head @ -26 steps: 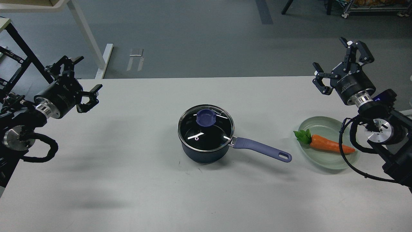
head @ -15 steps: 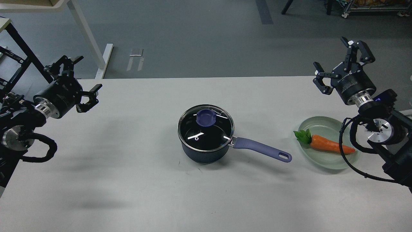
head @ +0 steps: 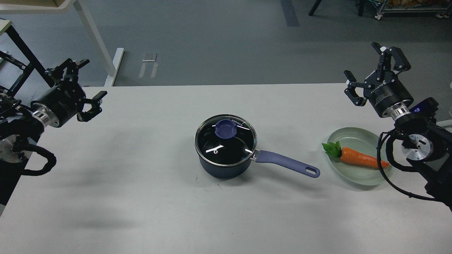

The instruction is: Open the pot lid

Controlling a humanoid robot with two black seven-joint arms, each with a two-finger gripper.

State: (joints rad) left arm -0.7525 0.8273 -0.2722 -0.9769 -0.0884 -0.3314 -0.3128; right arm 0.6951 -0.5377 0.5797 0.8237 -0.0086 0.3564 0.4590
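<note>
Pot (head: pixel 226 163) sits near the middle of the counter (head: pixel 141 197), long handle (head: pixel 287 164) pointing toward the robot's right. Lid (head: pixel 226 139) seated flat on the rim, knob (head: pixel 226 129) upright in the centre. No gap showing between lid and rim, so the pot reads as closed.

Left end effector (head: pixel 86 86) hangs over the far left edge of the counter, fingers spread, nothing between them. Well apart from the pot.

Right end effector (head: pixel 372 76) is raised near the far right corner, fingers also spread and empty. It is above and beyond a glass dish (head: pixel 360 174) with a carrot (head: pixel 362 158) lying in it. Dish is just past the tip of the pot handle, not touching it.

Progress, as I judge it: nothing of the task done yet. Neither arm is near the knob. All of it is left: bring one end effector over the knob, pinch it, lift the lid clear, set it down somewhere on the counter.
</note>
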